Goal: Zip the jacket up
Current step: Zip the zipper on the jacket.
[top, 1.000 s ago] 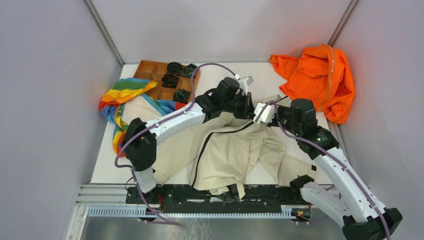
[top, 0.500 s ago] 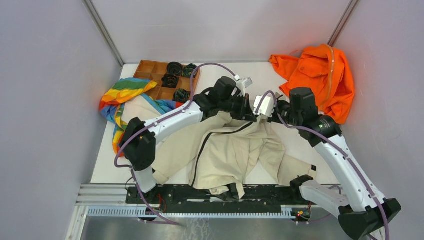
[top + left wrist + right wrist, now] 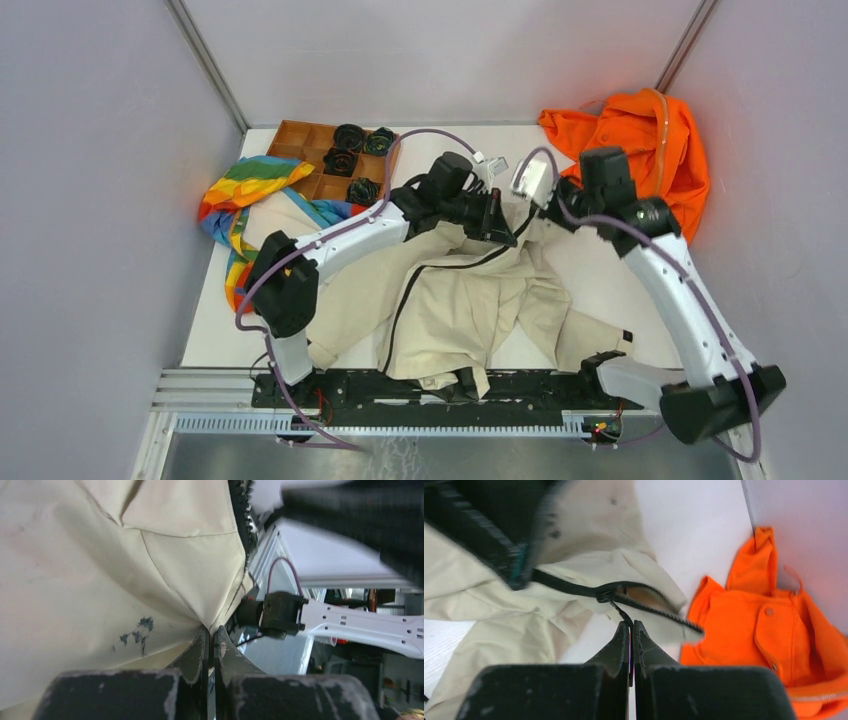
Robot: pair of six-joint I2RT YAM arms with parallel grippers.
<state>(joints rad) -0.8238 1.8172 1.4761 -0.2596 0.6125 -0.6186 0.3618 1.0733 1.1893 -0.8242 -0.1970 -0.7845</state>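
Left arm (image 3: 350, 238) and right arm (image 3: 682, 292) stretch toward the worktop's far edge, wrists close together. Left gripper (image 3: 210, 630) and right gripper (image 3: 630, 625) are both pinched tight.

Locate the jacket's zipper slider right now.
In the right wrist view, the zipper slider sits at centre on the jacket, just beyond the right gripper, whose fingers pinch its pull; the orange garment lies at picture right.

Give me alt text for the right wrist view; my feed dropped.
The right gripper is closed on the thin black zipper pull of the beige fabric jacket; its dark zipper is joined left of the slider and open right of it. A bright orange garment lies on the white table to the right.
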